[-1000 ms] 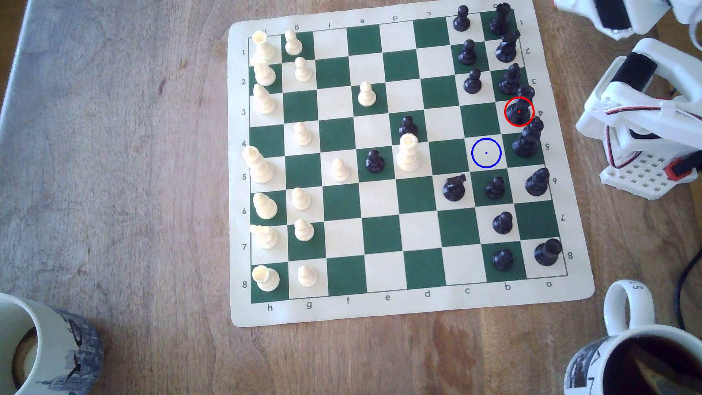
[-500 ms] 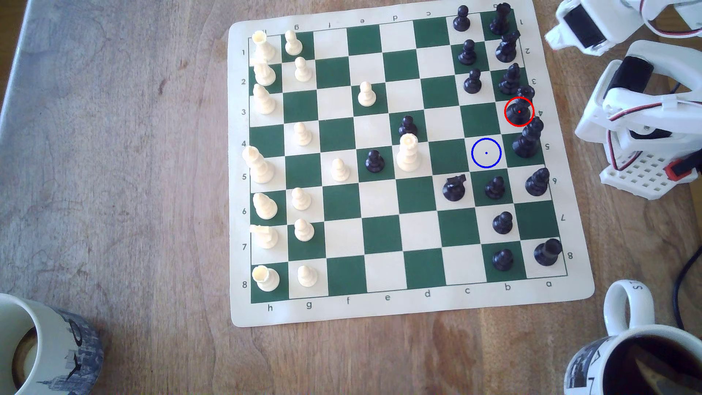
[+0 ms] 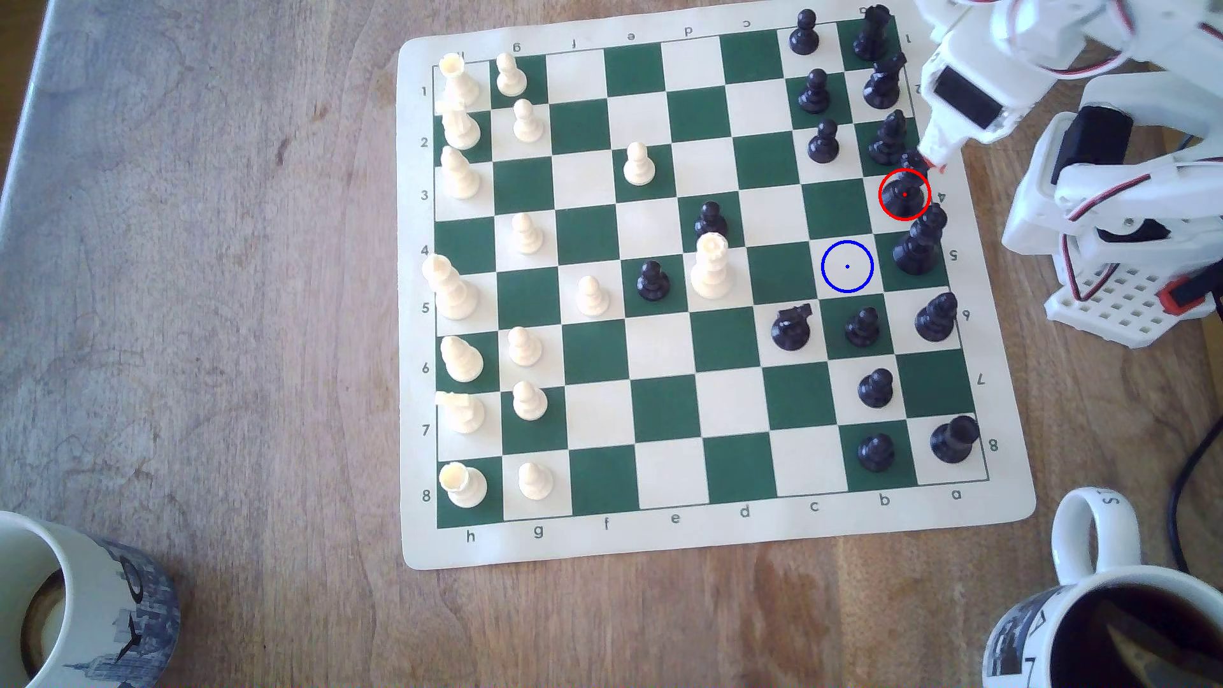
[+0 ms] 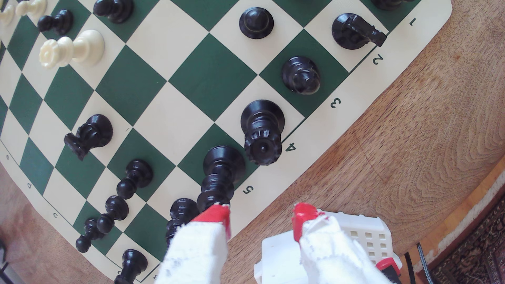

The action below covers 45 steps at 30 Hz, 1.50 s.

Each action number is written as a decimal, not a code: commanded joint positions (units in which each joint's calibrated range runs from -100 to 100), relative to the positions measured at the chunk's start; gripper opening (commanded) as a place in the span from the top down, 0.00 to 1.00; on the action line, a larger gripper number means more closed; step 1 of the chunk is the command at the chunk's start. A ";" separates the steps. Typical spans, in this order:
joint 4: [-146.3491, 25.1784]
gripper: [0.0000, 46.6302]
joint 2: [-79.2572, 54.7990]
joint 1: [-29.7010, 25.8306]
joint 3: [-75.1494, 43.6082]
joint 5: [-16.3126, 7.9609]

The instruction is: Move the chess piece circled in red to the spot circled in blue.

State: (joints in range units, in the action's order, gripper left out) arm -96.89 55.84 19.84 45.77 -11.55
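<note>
Sixteen black pieces (image 3: 652, 279), sixteen white pieces (image 3: 638, 164), two mugs (image 3: 1095, 529), one board (image 3: 728, 536).

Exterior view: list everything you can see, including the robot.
table: one, brown wood, under everything
board: one, green and cream, centre-right in the exterior view
white pieces: sixteen, cream, mostly along the board's left
other black pieces: fifteen, black, mostly along its right
chess piece: one, black, ringed red, board's right edge
spot: one, cream square ringed blue, unoccupied
mugs: two, white with dark print, both lower corners
cable: one, black, right edge
arm base: one, white, right of the board
gripper: one, white with red tips, open, beside the board's right edge
</note>
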 commanded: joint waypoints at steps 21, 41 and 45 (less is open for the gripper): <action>11.88 0.71 -5.84 1.24 8.80 1.66; 16.88 0.77 -8.48 1.32 12.52 2.20; 17.12 0.81 -8.90 1.01 12.52 2.20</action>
State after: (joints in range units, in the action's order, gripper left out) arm -80.16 47.55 21.31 59.06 -9.45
